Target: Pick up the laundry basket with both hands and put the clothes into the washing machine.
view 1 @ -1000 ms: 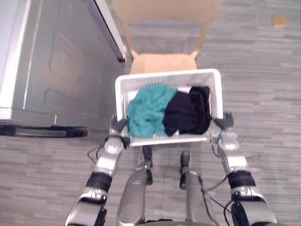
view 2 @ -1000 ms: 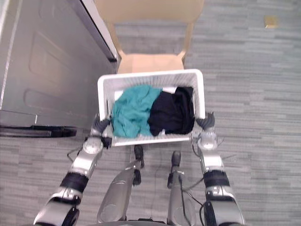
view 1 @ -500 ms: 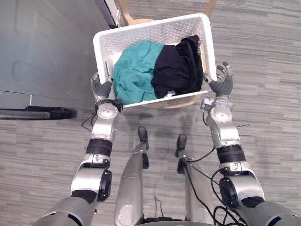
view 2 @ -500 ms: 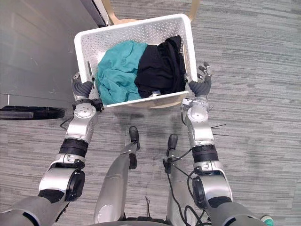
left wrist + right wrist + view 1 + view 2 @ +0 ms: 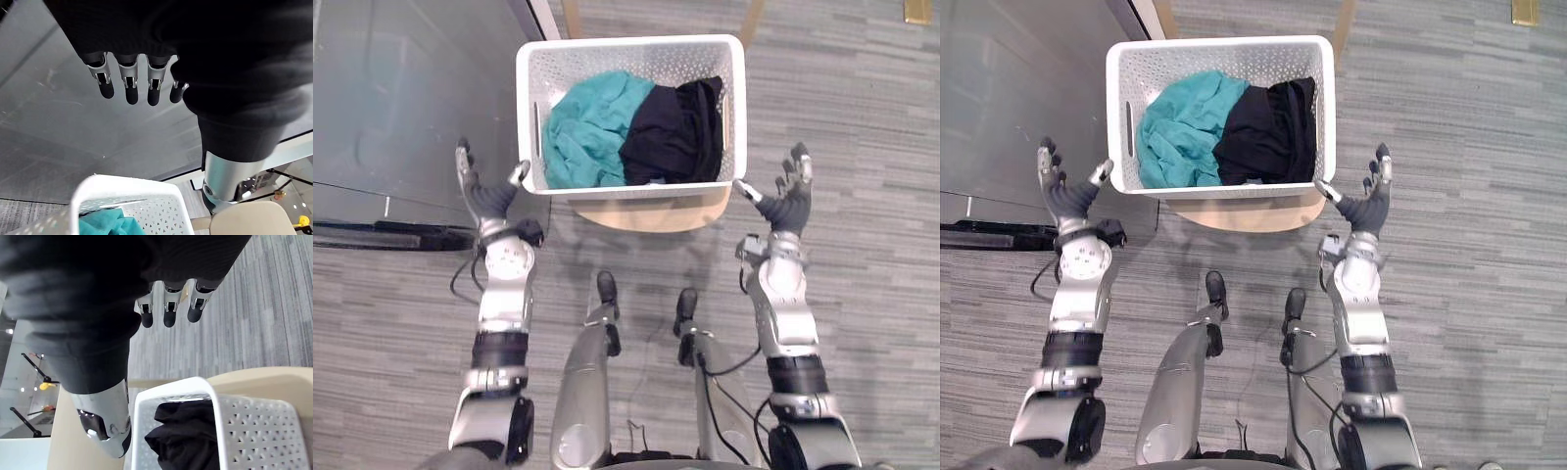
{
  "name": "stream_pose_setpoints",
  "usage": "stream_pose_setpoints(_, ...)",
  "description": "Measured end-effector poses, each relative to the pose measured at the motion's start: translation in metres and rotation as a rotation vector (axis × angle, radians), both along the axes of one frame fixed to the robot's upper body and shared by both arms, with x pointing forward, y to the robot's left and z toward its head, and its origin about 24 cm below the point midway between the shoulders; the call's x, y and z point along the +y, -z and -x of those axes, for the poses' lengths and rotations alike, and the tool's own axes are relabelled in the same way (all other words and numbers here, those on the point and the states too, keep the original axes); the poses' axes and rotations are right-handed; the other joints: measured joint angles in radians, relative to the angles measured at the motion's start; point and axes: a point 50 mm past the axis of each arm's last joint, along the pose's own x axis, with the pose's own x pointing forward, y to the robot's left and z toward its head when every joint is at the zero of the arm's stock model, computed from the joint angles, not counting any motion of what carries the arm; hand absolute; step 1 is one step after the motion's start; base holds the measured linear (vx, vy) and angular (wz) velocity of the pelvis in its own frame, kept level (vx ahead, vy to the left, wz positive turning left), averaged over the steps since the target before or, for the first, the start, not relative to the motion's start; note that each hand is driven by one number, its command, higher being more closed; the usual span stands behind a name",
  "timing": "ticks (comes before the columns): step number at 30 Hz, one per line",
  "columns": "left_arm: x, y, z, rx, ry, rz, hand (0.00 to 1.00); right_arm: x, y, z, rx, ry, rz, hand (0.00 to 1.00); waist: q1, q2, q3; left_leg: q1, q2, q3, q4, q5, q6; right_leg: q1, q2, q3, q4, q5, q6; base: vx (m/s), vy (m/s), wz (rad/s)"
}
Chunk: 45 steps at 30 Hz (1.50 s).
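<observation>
The white laundry basket [image 5: 631, 42] (teal and black clothes [image 5: 592, 132] inside) sits on a tan seat [image 5: 651, 213], with the left hand [image 5: 489, 199] and right hand [image 5: 789, 204] spread wide, clear of its sides, so an uneven squeeze could shove or tip it off.

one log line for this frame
basket: on chair, clothes inside | left hand: open, beside it | right hand: open, beside it

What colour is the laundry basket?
The basket is white, its walls dotted with small holes; clearest in the left eye view.
</observation>
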Motion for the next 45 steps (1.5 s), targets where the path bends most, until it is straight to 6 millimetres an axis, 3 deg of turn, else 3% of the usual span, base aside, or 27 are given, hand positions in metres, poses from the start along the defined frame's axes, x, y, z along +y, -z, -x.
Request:
stream_pose_setpoints(1, -0.003, 0.011, 0.008, 0.018, 0.002, 0.026, 0.0, -0.002, 0.009, 0.006, 0.03, 0.001, 0.004, 0.0, 0.001, 0.0, 0.0, 0.022, -0.002, -0.001, -0.002, -0.005, -0.002, 0.023, -0.001, -0.002, 0.0, -0.007, 0.002, 0.04, -0.032, 0.11)
stream_pose_setpoints(3, -0.007, 0.05, 0.034, 0.134, 0.004, 0.095, 0.0, -0.008, 0.039, 0.024, 0.141, 0.003, 0.032, 0.0, 0.002, -0.004, -0.002, 0.08, -0.005, 0.0, -0.012, -0.026, -0.005, 0.085, -0.005, -0.013, -0.003, -0.032, -0.001, 0.06, -0.037, 0.15)
stream_pose_setpoints(5, -0.008, 0.074, 0.05, 0.216, 0.003, 0.124, 0.0, -0.012, 0.056, 0.037, 0.207, 0.003, 0.042, 0.0, 0.001, -0.01, -0.008, 0.109, -0.005, 0.003, -0.019, -0.031, -0.003, 0.115, -0.009, -0.025, -0.006, -0.052, -0.002, 0.06, -0.039, 0.18)
stream_pose_setpoints(8, -0.007, 0.122, 0.083, 0.411, 0.011, 0.178, 0.0, -0.024, 0.092, 0.06, 0.367, 0.023, 0.036, 0.0, 0.0, -0.026, -0.05, 0.158, -0.005, 0.011, -0.035, -0.036, -0.01, 0.17, -0.016, -0.053, -0.01, -0.074, 0.008, 0.13, -0.055, 0.27)
stream_pose_setpoints(11, -0.008, 0.173, 0.114, 0.644, 0.06, 0.246, 0.0, -0.036, 0.146, 0.084, 0.611, 0.042, 0.007, 0.0, 0.02, -0.044, -0.107, 0.267, -0.021, 0.016, -0.077, -0.033, -0.014, 0.267, -0.027, -0.059, -0.019, -0.1, 0.014, 0.17, -0.031, 0.13)
stream_pose_setpoints(15, -0.011, 0.232, 0.159, 0.955, 0.126, 0.322, 0.0, -0.042, 0.211, 0.122, 0.945, 0.024, -0.042, 0.0, 0.024, -0.031, -0.216, 0.357, -0.043, -0.011, -0.134, -0.031, -0.018, 0.367, -0.036, -0.087, -0.067, -0.119, 0.022, 0.18, -0.016, 0.19)
stream_pose_setpoints(18, -0.006, 0.257, 0.188, 1.118, 0.121, 0.352, 0.0, -0.041, 0.239, 0.142, 1.112, -0.011, -0.05, 0.0, 0.024, -0.018, -0.251, 0.428, -0.056, -0.028, -0.189, -0.022, -0.028, 0.441, -0.035, -0.108, -0.117, -0.118, 0.025, 0.12, -0.014, 0.13)
stream_pose_setpoints(21, 0.0, 0.267, 0.205, 1.195, 0.099, 0.369, 0.0, -0.046, 0.254, 0.157, 1.217, -0.024, -0.045, 0.0, 0.025, -0.009, -0.268, 0.483, -0.067, -0.047, -0.227, -0.017, -0.034, 0.504, -0.033, -0.124, -0.162, -0.113, 0.035, 0.09, -0.01, 0.16)
stream_pose_setpoints(25, 0.004, 0.273, 0.218, 1.253, 0.075, 0.383, 0.0, -0.048, 0.262, 0.162, 1.279, -0.03, -0.052, 0.0, 0.025, -0.006, -0.283, 0.508, -0.081, -0.073, -0.237, -0.017, -0.034, 0.55, -0.034, -0.146, -0.195, -0.109, 0.042, 0.07, 0.002, 0.18)
stream_pose_setpoints(30, 0.002, 0.27, 0.201, 1.217, 0.099, 0.366, 0.0, -0.049, 0.259, 0.145, 1.268, -0.026, -0.066, 0.0, 0.025, -0.005, -0.259, 0.329, -0.09, -0.119, -0.026, -0.013, -0.034, 0.543, -0.057, -0.278, -0.155, -0.109, 0.043, -0.01, 0.023, 0.73)
stream_pose_setpoints(31, 0.002, 0.269, 0.199, 1.213, 0.102, 0.361, 0.0, -0.051, 0.259, 0.144, 1.268, -0.017, -0.073, 0.0, 0.023, -0.018, -0.256, 0.319, -0.087, -0.107, -0.024, -0.014, -0.034, 0.538, -0.075, -0.301, -0.153, -0.105, 0.036, -0.08, 0.084, 0.7)
stream_pose_setpoints(32, 0.003, 0.269, 0.199, 1.211, 0.099, 0.36, 0.0, -0.052, 0.256, 0.136, 1.246, -0.015, -0.073, 0.0, 0.028, -0.022, -0.251, 0.304, -0.062, -0.039, 0.029, -0.048, -0.012, 0.534, -0.082, -0.313, -0.151, -0.105, 0.036, -0.05, 0.096, 0.38)
stream_pose_setpoints(34, 0.005, 0.273, 0.206, 1.251, 0.093, 0.358, 0.0, -0.062, 0.248, 0.125, 1.211, 0.024, -0.062, 0.0, 0.018, -0.023, -0.242, 0.298, 0.068, 0.063, 0.175, -0.121, -0.007, 0.53, -0.125, -0.354, -0.108, -0.105, 0.037, -0.02, 0.186, 0.33)
stream_pose_setpoints(36, 0.007, 0.272, 0.204, 1.257, 0.098, 0.333, 0.0, -0.068, 0.247, 0.125, 1.211, 0.045, -0.06, 0.0, -0.009, -0.022, -0.243, 0.328, 0.154, 0.072, 0.165, -0.122, -0.018, 0.533, -0.176, -0.375, -0.064, -0.1, 0.046, -0.01, 0.283, 0.56)
stream_pose_setpoints(37, 0.007, 0.271, 0.204, 1.257, 0.1, 0.328, 0.0, -0.072, 0.246, 0.126, 1.212, 0.052, -0.054, 0.0, -0.017, -0.016, -0.245, 0.337, 0.174, 0.072, 0.132, -0.113, -0.029, 0.533, -0.193, -0.386, -0.053, -0.095, 0.059, 0.02, 0.385, 0.8)
stream_pose_setpoints(38, 0.006, 0.27, 0.196, 1.246, 0.115, 0.314, 0.0, -0.079, 0.244, 0.127, 1.213, 0.068, -0.04, 0.0, -0.03, 0.002, -0.255, 0.352, 0.207, 0.073, 0.045, -0.042, -0.066, 0.536, -0.217, -0.412, -0.052, -0.085, 0.104, 0.06, 0.417, 0.84)
stream_pose_setpoints(39, 0.001, 0.268, 0.184, 1.233, 0.15, 0.287, 0.0, -0.087, 0.242, 0.128, 1.215, 0.087, -0.031, 0.0, -0.034, 0.021, -0.264, 0.361, 0.187, 0.049, 0.0, -0.03, -0.148, 0.547, -0.251, -0.44, -0.059, -0.084, 0.162, 0.08, 0.447, 0.88)
stream_pose_setpoints(40, 0.0, 0.266, 0.176, 1.224, 0.169, 0.266, 0.0, -0.09, 0.242, 0.129, 1.213, 0.102, -0.039, 0.0, -0.036, 0.017, -0.263, 0.352, 0.166, 0.048, -0.004, -0.057, -0.159, 0.555, -0.267, -0.451, -0.071, -0.072, 0.179, 0.1, 0.469, 1.03)
stream_pose_setpoints(41, 0.002, 0.258, 0.157, 1.19, 0.198, 0.208, 0.0, -0.081, 0.247, 0.132, 1.225, 0.092, -0.078, 0.0, -0.032, -0.018, -0.246, 0.331, 0.11, 0.039, 0.006, -0.073, -0.144, 0.575, -0.311, -0.469, -0.093, -0.036, 0.18, 0.07, 0.451, 0.83)
stream_pose_setpoints(42, 0.009, 0.255, 0.152, 1.187, 0.204, 0.162, 0.0, -0.066, 0.25, 0.128, 1.224, 0.062, -0.111, 0.0, -0.02, -0.038, -0.241, 0.32, 0.079, 0.037, 0.045, -0.095, -0.118, 0.587, -0.336, -0.464, -0.093, 0.01, 0.175, 0.06, 0.414, 0.69)
stream_pose_setpoints(44, 0.014, 0.257, 0.16, 1.209, 0.189, 0.157, 0.0, -0.054, 0.251, 0.122, 1.214, 0.031, -0.128, 0.0, -0.021, -0.033, -0.243, 0.323, 0.063, 0.04, 0.112, -0.163, -0.089, 0.584, -0.373, -0.445, -0.035, 0.086, 0.16, 0.02, 0.416, 0.18)
stream_pose_setpoints(45, 0.017, 0.258, 0.166, 1.225, 0.181, 0.157, 0.0, -0.051, 0.25, 0.117, 1.214, 0.013, -0.115, 0.0, -0.018, -0.033, -0.243, 0.332, 0.042, 0.046, 0.122, -0.199, -0.07, 0.551, -0.425, -0.417, 0.062, 0.121, 0.096, -0.01, 0.391, 0.05)
